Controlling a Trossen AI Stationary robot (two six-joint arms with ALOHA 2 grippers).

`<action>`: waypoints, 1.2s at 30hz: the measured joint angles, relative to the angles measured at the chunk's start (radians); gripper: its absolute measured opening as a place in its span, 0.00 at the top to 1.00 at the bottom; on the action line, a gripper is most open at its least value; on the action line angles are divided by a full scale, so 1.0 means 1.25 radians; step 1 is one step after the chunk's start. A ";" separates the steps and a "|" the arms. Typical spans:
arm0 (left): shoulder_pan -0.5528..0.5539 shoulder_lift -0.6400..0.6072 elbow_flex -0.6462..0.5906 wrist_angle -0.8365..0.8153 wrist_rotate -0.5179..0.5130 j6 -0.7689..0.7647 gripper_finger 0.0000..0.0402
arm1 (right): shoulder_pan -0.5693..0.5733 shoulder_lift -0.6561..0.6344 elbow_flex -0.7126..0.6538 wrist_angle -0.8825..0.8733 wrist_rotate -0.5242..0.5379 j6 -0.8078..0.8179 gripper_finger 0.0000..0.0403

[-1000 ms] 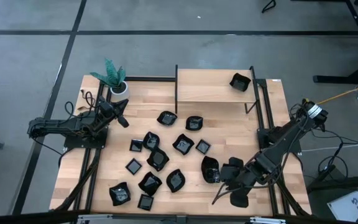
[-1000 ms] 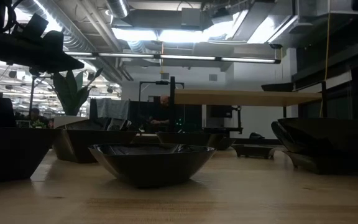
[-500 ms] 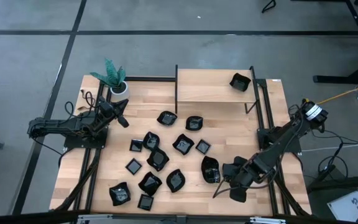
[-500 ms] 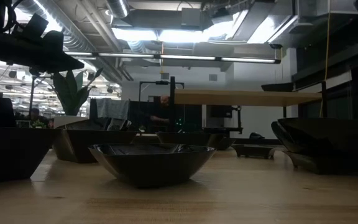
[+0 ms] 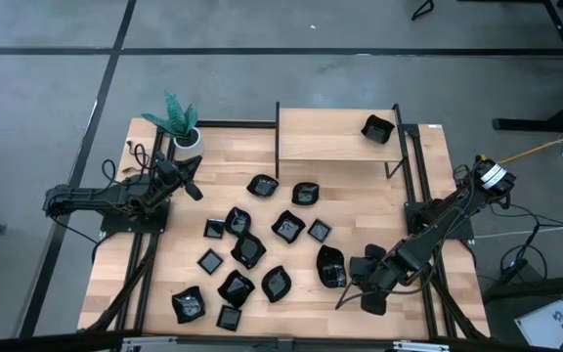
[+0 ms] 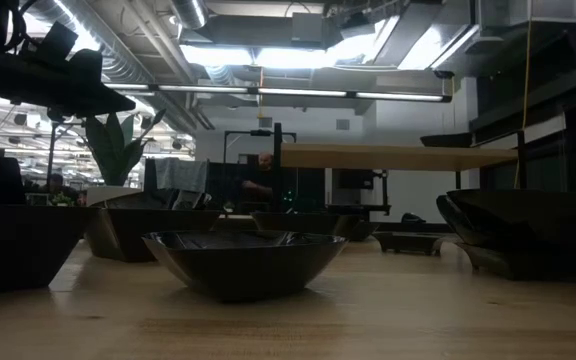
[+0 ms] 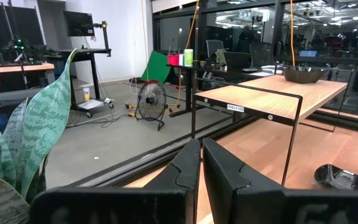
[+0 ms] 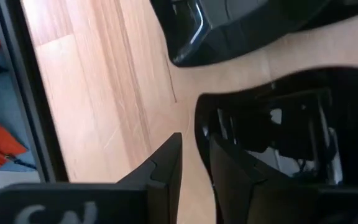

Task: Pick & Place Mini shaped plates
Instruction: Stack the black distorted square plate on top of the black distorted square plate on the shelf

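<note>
Several glossy black mini shaped plates lie scattered on the wooden table, and one more sits on the raised shelf. My right gripper hangs low at the near right, tilted steeply down over a leaf-shaped plate. Its fingers are a little apart, one on each side of that plate's rim. A second plate lies just beyond. My left gripper waits shut and level at the far left, holding nothing. My right gripper stands at the leaf-shaped plate's rim, slanting down from above, with one fingertip outside the plate and one over its hollow. Whether the fingertips touch the rim I cannot tell. The plate appears to lie on the table.
A white pot with a green plant stands at the far left corner beside my left arm. The shelf's black frame legs rise from the table's far middle. A leaf-shaped plate lies close to my right gripper. A bowl-like plate fills the low view's foreground.
My right gripper has sunk toward the table at the near right, coming down over the plates there. Most of the drop came in the first half second. The gap between its fingers has not changed. The plates on the table lie as before.
</note>
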 joint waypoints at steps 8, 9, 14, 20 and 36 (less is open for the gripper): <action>0.000 0.000 0.000 0.000 0.000 0.000 0.96 | -0.002 0.000 0.041 -0.057 0.014 -0.054 0.79; 0.000 0.000 0.000 0.000 0.000 0.000 0.96 | -0.003 0.000 0.058 -0.085 0.016 -0.062 0.79; 0.000 0.000 0.000 0.000 0.000 0.000 0.96 | -0.003 0.000 0.123 -0.258 0.092 -0.104 0.79; 0.000 0.000 0.000 0.000 0.000 0.000 0.96 | -0.005 0.000 0.109 -0.328 0.172 -0.177 0.79; 0.000 0.000 0.000 0.000 0.000 0.000 0.96 | -0.085 0.000 0.024 -0.227 0.083 -0.185 0.79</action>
